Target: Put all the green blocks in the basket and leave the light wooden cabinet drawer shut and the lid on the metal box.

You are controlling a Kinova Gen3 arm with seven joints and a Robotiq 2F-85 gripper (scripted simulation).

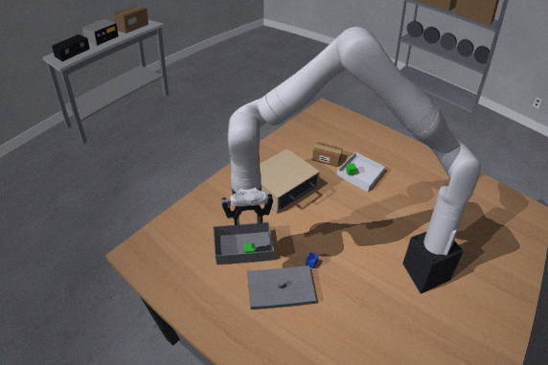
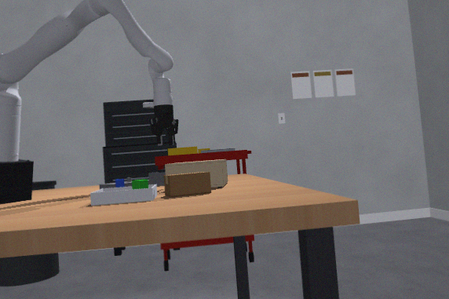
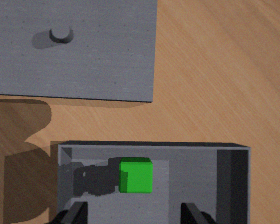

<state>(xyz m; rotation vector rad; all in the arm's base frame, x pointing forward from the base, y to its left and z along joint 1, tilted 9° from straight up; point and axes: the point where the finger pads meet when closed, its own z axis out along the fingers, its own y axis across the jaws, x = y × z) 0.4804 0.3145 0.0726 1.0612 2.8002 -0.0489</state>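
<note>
My gripper (image 1: 248, 222) (image 2: 166, 144) (image 3: 134, 212) is open and empty, pointing down above the open metal box (image 1: 244, 259) (image 3: 233, 180). A green block (image 1: 249, 247) (image 3: 136, 176) lies on the box floor. The grey lid (image 1: 268, 295) (image 3: 106, 60) lies on the table beside the box, knob up. Another green block (image 1: 351, 169) (image 2: 140, 184) is in the white basket (image 1: 366, 182) (image 2: 122, 196). The light wooden cabinet (image 1: 287, 169) (image 2: 220, 169) has its drawer handle (image 1: 311, 198) facing the basket side; I cannot tell whether the drawer is fully shut. Its inside is hidden.
A blue block (image 1: 311, 260) (image 2: 119, 183) lies on the table near the lid's corner. A small cardboard box (image 1: 327, 154) (image 2: 187, 184) stands between the cabinet and the basket. The cabinet stands close behind the metal box. The robot's black base (image 1: 431, 262) is at the right.
</note>
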